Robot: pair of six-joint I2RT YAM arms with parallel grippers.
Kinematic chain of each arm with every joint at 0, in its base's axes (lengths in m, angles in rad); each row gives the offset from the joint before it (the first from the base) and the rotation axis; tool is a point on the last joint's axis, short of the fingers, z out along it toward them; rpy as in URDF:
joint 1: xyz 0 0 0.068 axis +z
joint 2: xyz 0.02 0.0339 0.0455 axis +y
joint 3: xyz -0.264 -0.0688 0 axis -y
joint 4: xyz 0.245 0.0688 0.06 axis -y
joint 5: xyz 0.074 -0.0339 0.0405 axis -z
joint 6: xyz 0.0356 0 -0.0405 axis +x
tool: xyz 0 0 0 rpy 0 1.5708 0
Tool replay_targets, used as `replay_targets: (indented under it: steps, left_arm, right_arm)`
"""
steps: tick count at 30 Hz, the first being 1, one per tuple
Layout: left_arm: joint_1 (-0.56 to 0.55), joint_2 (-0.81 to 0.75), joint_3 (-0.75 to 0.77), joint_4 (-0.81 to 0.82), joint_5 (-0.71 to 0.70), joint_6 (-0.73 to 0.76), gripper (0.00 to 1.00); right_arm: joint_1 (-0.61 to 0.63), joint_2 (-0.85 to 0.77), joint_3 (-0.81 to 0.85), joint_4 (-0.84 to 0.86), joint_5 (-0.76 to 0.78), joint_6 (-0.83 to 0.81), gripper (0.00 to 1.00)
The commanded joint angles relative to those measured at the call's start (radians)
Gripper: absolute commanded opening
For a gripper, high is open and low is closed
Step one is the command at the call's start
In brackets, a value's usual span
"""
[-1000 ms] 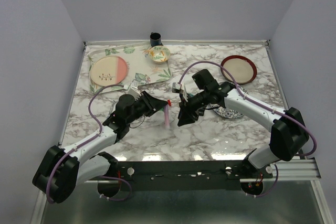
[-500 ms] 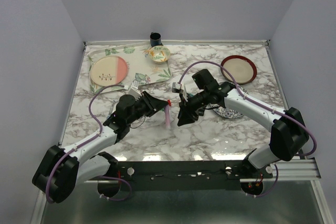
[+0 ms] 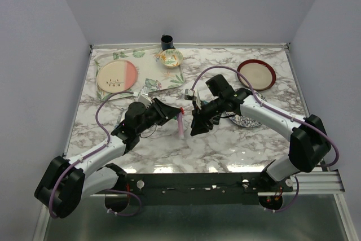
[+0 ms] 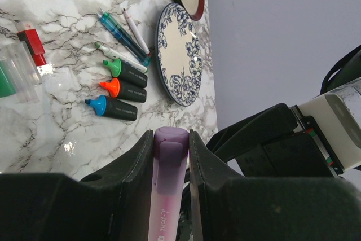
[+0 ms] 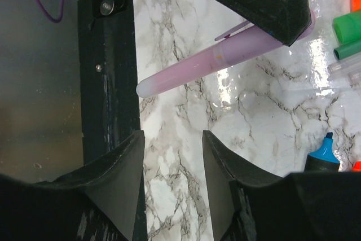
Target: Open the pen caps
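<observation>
Purple cap (image 4: pixel 171 139) stays on its pen (image 3: pixel 180 125), which the left gripper (image 3: pixel 178 112) clamps. Right gripper (image 5: pixel 172 139), jaws spread, waits at its 3 o'clock, barely nearer; pulling hasn't begun.

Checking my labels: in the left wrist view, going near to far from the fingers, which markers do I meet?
purple-capped pen → blue-capped highlighter → orange-capped highlighter → green-capped highlighter

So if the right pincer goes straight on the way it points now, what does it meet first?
Probably the free end of the purple pen, which the left pincer holds across its path. The right pincer is open, and depth is unclear.
</observation>
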Motion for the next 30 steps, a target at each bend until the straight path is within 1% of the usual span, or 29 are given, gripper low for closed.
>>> replay_targets:
  steps: [1,11,22,28,30]
  left_arm:
    - [-0.007,0.002,-0.011,0.041,-0.022,-0.009,0.14]
    - [-0.009,-0.008,-0.023,0.056,-0.028,-0.028,0.14]
    - [-0.021,-0.034,-0.049,0.089,-0.066,-0.074,0.14]
    - [-0.035,-0.029,-0.057,0.11,-0.085,-0.103,0.14]
    - [-0.047,-0.031,-0.061,0.115,-0.106,-0.109,0.14]
  right_arm:
    - [-0.003,0.013,-0.008,0.021,0.012,0.007,0.54]
    - [-0.003,0.018,-0.008,0.024,0.022,0.016,0.54]
    - [-0.003,0.022,-0.008,0.044,0.037,0.044,0.54]
    - [-0.003,0.022,-0.01,0.06,0.04,0.065,0.55]
    - [-0.003,0.024,-0.012,0.067,0.04,0.074,0.56]
